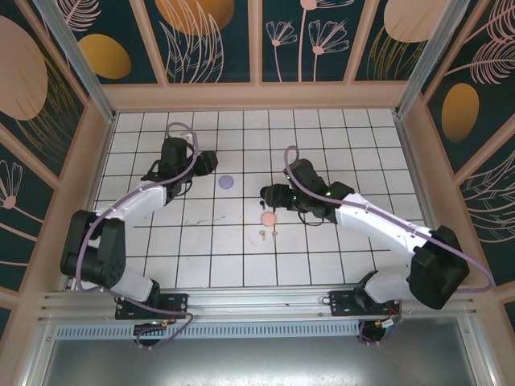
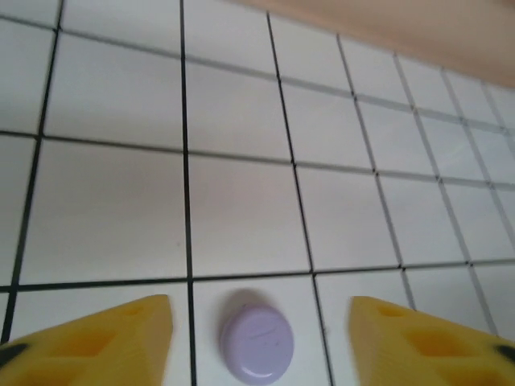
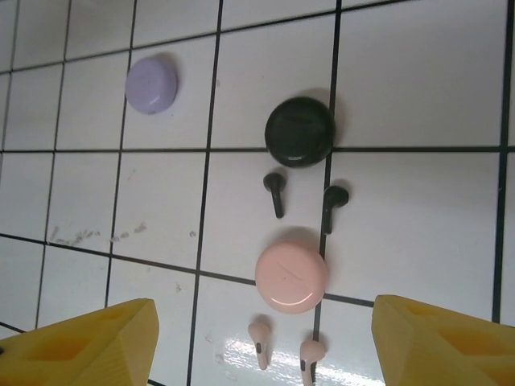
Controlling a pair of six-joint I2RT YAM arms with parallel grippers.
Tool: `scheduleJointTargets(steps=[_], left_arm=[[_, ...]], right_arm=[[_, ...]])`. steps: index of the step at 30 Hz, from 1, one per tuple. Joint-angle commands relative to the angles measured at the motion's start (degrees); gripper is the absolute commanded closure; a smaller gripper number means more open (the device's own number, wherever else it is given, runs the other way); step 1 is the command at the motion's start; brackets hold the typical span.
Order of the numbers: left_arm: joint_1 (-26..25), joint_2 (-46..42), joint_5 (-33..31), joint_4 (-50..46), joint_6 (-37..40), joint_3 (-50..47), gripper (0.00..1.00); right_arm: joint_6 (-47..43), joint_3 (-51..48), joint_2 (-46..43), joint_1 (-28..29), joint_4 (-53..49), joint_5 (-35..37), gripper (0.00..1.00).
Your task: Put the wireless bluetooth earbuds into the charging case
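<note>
A closed pink charging case [image 3: 291, 276] lies on the white tiles with two pink earbuds [image 3: 261, 342] just below it. Above it rest two black earbuds [image 3: 275, 191] and a closed black charging case [image 3: 299, 131]. My right gripper [image 3: 265, 322] hovers open over this group, its yellow fingers [image 3: 96, 338] wide apart. From above, the pink case [image 1: 267, 218] and pink earbuds [image 1: 262, 235] sit beside the right gripper [image 1: 269, 195]. A closed purple case [image 2: 257, 344] lies on the tiles below and beyond the open fingers of my left gripper [image 2: 261, 318].
The tiled floor [image 1: 201, 249] is ringed by a low wooden wall [image 1: 257, 96] and metal posts. Both arm bases are bolted at the near edge. The purple case [image 1: 227, 182] sits left of centre, by the left gripper [image 1: 208, 163].
</note>
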Motion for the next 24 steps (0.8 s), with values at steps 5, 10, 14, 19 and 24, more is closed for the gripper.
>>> scheduleJointTargets(steps=[5, 10, 14, 19, 24], left_arm=[[0.4, -8.2, -4.1, 0.8, 1.5, 0.2, 0.23], [0.4, -11.2, -4.1, 5.5, -1.6, -2.9, 0.01], [0.5, -11.9, -5.1, 8.2, -5.4, -4.4, 0.01], [0.4, -13.0, -8.2, 11.8, -11.0, -7.1, 0.01], [0.4, -14.0, -9.7, 13.0, -12.5, -8.5, 0.01]], right_arm=[[7.1, 1.1, 7.1, 5.0, -4.1, 6.6, 0.29], [13.6, 2.5, 11.5, 6.7, -5.0, 7.2, 0.29], [19.0, 3.6, 14.8, 7.4, -6.0, 7.6, 0.29], [24.0, 5.7, 17.9, 8.0, -6.6, 8.2, 0.29], [26.0, 9.2, 21.4, 8.1, -8.6, 9.3, 0.29]])
